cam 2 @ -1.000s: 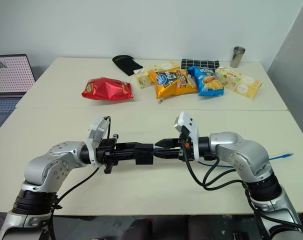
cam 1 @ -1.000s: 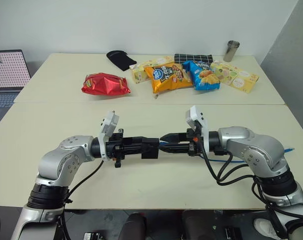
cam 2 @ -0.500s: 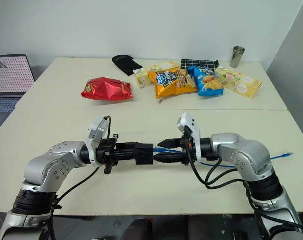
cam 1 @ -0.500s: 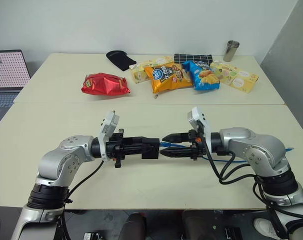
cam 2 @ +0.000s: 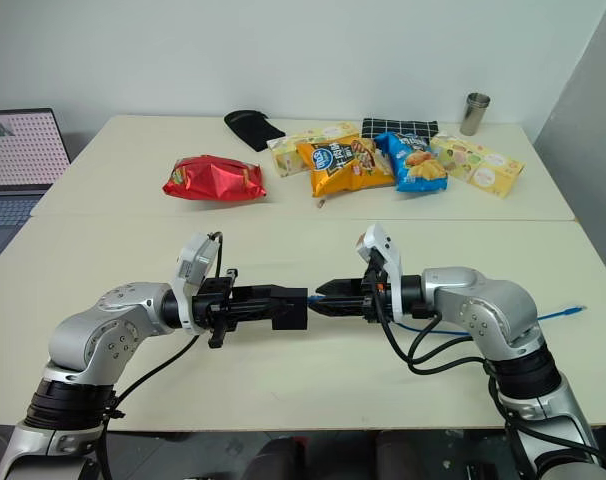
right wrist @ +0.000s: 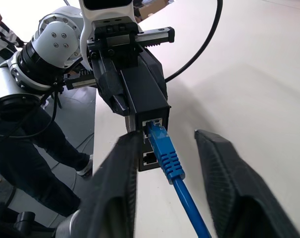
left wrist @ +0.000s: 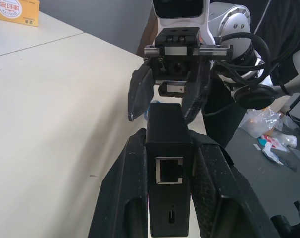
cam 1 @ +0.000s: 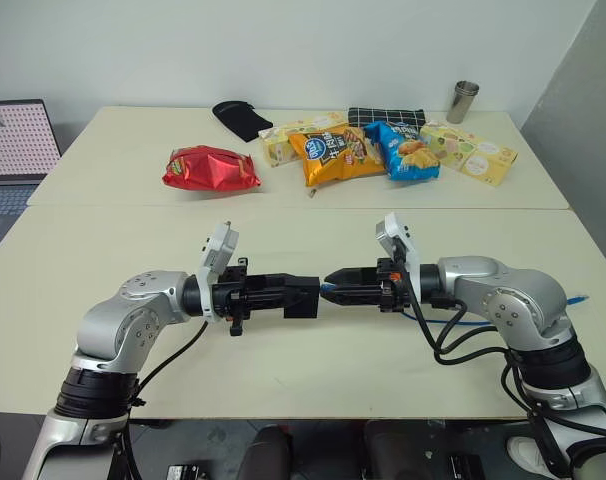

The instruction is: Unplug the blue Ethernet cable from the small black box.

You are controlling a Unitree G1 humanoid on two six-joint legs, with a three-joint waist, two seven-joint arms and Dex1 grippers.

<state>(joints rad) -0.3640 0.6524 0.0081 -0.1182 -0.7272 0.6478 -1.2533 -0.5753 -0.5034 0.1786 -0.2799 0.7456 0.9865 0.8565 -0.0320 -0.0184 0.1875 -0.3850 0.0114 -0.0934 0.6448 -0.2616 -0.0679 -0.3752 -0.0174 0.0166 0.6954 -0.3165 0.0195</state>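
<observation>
My left gripper [cam 1: 295, 296] is shut on the small black box [left wrist: 169, 148] and holds it level above the near table, with the box's ports facing my right gripper [cam 1: 329, 288]. The blue Ethernet cable [right wrist: 165, 156] is plugged into the upper port on the box's end face. My right gripper's fingers [right wrist: 121, 183] stand open on either side of the blue plug, with a gap to it on both sides. The cable runs back under my right arm, and its far end [cam 2: 575, 312] lies on the table at the right.
On the far table lie a red snack bag [cam 1: 211, 168], an orange bag [cam 1: 333, 155], a blue bag [cam 1: 408, 150] and yellow boxes [cam 1: 473, 150]. Behind them are a black cloth [cam 1: 241, 118], a checkered pouch [cam 1: 385, 116] and a metal cup [cam 1: 463, 101]. A laptop [cam 1: 13, 150] stands far left.
My right gripper's fingers spread wide around the plug half a second ago and have since narrowed again. The left gripper and the box have not moved, and the plug stays in the port.
</observation>
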